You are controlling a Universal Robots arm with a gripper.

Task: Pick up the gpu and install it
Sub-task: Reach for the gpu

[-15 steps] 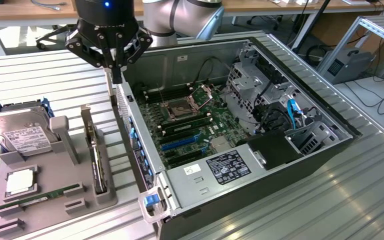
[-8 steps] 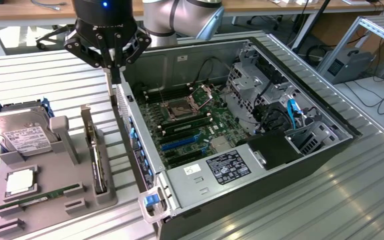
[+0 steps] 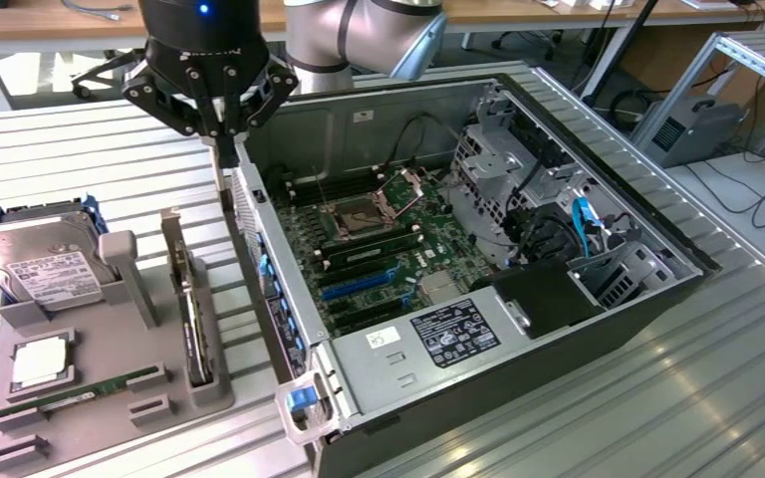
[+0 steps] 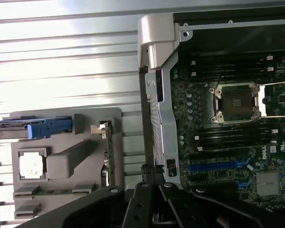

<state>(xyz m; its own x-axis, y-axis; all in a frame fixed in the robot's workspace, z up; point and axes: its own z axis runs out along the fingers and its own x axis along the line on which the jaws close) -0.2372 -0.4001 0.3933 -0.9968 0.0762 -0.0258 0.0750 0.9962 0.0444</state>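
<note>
Grey holder tray (image 3: 104, 430) keeps the gpu (image 3: 192, 317) upright on edge, presumably so its top edge is grabbable, about 6 o'clock from the gripper (image 3: 227, 151), fingers pressed together, empty, above the case wall (image 3: 258, 249)

Hard drive (image 3: 44, 269), RAM stick (image 3: 77, 395), tray (image 3: 91, 438)

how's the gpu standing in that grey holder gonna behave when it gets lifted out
Likely stiff: the gpu is a flat board with a metal bracket at one end, so it should not flop. It stands on its thin edge in the grey holder, so it could tip if pushed sideways. Probably light for its length, being so thin.
</note>
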